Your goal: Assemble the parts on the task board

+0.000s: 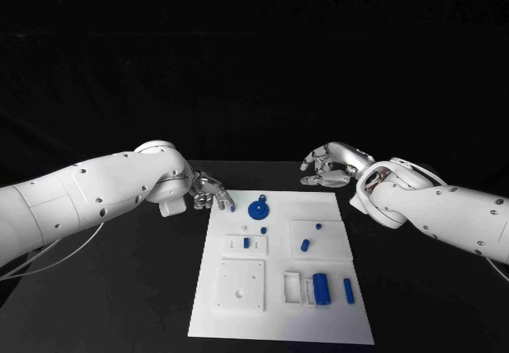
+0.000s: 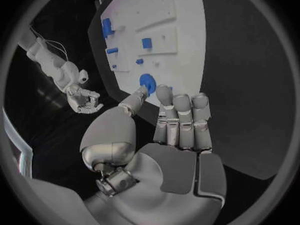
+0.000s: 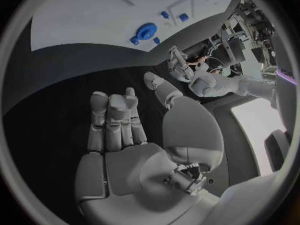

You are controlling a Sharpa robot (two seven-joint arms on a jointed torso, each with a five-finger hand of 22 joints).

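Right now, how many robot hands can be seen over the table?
2. The left hand is at the far left corner of the white board; the right hand is beyond its far right corner.

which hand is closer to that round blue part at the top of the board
Left. The left hand hovers at the task board's far left corner, near the round blue part; the right hand sits beyond the far edge.
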